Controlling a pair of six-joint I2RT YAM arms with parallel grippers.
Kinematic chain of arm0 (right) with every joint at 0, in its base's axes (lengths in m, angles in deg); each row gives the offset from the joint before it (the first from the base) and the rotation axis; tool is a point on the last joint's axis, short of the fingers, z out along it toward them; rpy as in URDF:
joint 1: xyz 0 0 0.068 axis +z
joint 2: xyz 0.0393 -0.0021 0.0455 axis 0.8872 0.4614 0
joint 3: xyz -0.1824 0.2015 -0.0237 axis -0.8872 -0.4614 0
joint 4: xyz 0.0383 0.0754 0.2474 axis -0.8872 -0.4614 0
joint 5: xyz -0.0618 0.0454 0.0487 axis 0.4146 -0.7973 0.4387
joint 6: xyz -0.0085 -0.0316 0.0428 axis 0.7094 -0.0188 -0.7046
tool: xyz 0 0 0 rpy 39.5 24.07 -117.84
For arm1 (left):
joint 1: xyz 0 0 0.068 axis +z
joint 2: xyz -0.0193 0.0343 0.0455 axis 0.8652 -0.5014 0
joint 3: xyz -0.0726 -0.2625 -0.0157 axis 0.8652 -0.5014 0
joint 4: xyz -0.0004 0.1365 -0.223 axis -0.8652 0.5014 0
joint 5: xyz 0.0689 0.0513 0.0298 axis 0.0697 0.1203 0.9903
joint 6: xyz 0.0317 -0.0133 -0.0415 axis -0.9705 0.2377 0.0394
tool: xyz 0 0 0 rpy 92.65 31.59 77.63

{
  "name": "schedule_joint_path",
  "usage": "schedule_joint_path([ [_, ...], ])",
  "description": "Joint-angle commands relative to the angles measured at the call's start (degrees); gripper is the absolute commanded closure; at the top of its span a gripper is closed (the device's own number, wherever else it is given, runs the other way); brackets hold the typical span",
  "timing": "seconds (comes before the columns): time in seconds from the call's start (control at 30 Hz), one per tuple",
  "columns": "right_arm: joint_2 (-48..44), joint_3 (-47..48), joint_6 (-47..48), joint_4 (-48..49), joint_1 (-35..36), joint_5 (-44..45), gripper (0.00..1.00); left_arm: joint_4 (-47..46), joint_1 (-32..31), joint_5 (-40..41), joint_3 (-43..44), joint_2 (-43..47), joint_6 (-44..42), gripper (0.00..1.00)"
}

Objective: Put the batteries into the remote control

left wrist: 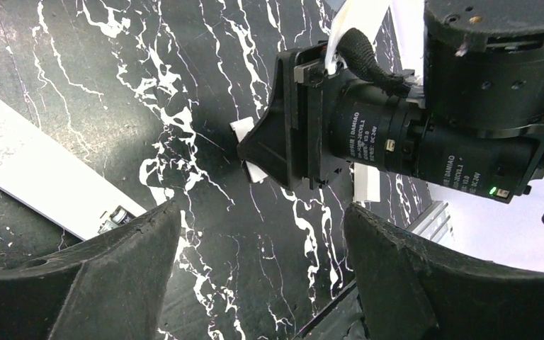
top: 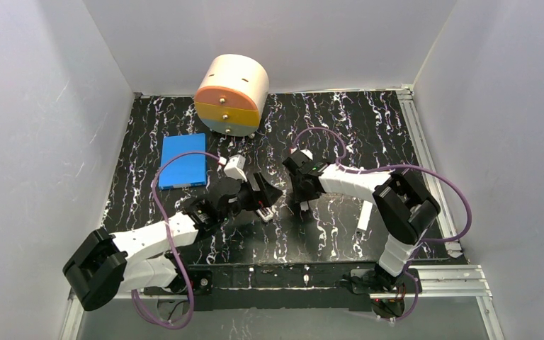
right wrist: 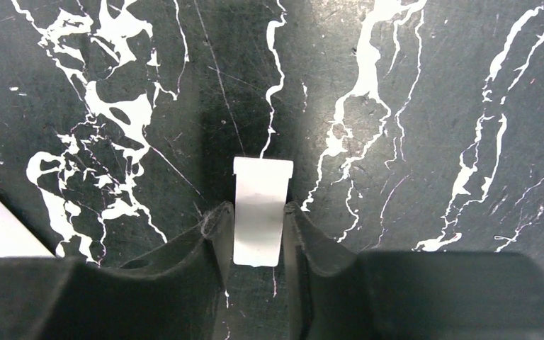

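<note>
The remote control lies back up on the black marble table, its dark square label showing. At its open end a dark battery sits in the compartment; a second battery is not visible. In the top view only a bit of the remote shows under my left gripper. My left gripper is open and empty, just right of the remote's open end. My right gripper is shut on the small white cover piece, low over the table. The right gripper is close to the left one.
A longer plain white bar lies right of the right gripper. A blue flat box and a rounded cabinet with three coloured drawers stand at the back left. White walls enclose the table; a metal rail runs along the right edge.
</note>
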Motion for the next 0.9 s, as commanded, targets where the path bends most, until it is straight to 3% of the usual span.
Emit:
schedule_joint_path([
  [0.0,0.75,-0.41,-2.93,-2.23,0.1,-0.31,0.64,-1.45,-0.31,0.04,-1.23,0.96,-0.49,0.18],
  [0.47,-10.19,-3.66,-12.18,3.8,-3.69,-0.39,0.67,-7.46,-1.37,-8.2,0.98,-10.45,2.51,0.26],
  [0.87,-19.71,-7.21,-18.96,6.71,-9.08,-8.87,0.65,-19.78,-3.25,-11.45,6.61,-23.69,3.29,0.27],
])
